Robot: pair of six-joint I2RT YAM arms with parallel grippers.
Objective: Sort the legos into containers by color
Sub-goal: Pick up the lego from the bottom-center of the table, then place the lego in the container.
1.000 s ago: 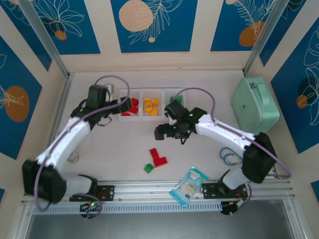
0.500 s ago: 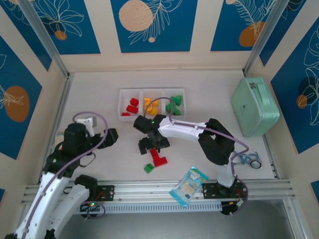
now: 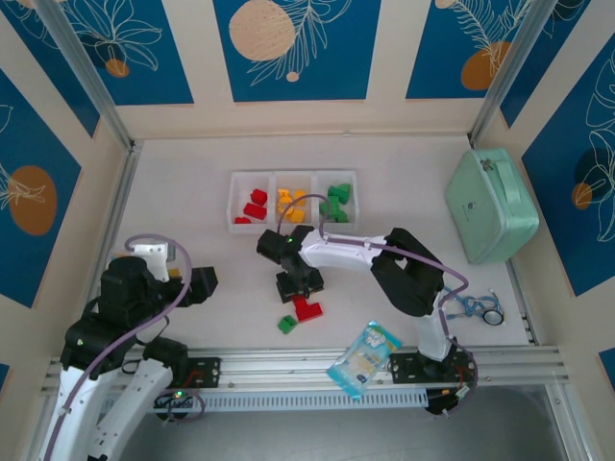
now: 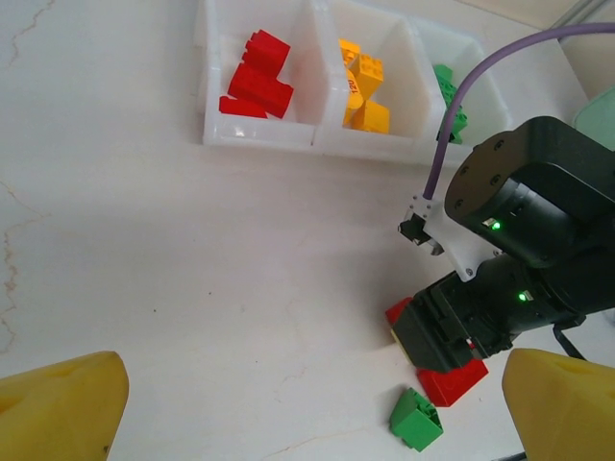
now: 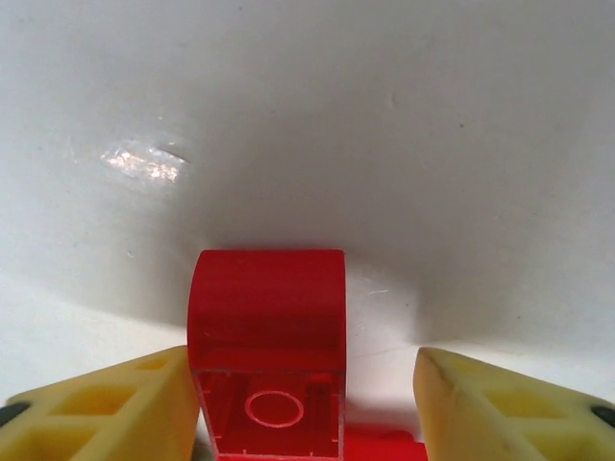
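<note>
Looks down on a white worktop (image 3: 192,192), with a row of three small square white plastic bins (image 3: 272,197) at 12 o'clock, already loaded by colour: red, yellow-orange, green. Finds both arms moved since a second ago: the left pulled away from the red bin to 8 o'clock, the right swung from the green bin to the centre. Suggests one drop-off finished and the next pick under way. Shows the left fingers (image 3: 204,281) spread wide, holding nothing, above bare worktop. Shows the right fingers (image 3: 303,291) lowered astride one of two red plastic bricks touching in an L just below centre, moderately open. Puts one yellow pad (image 5: 106,403) against or just beside the brick's side and the other clearly apart, so probably not gripping yet. Leaves a small green plastic brick (image 3: 287,324) loose at 7 o'clock of the red pair, just apart from it. Counts these three as the loose ones left in sight.
</note>
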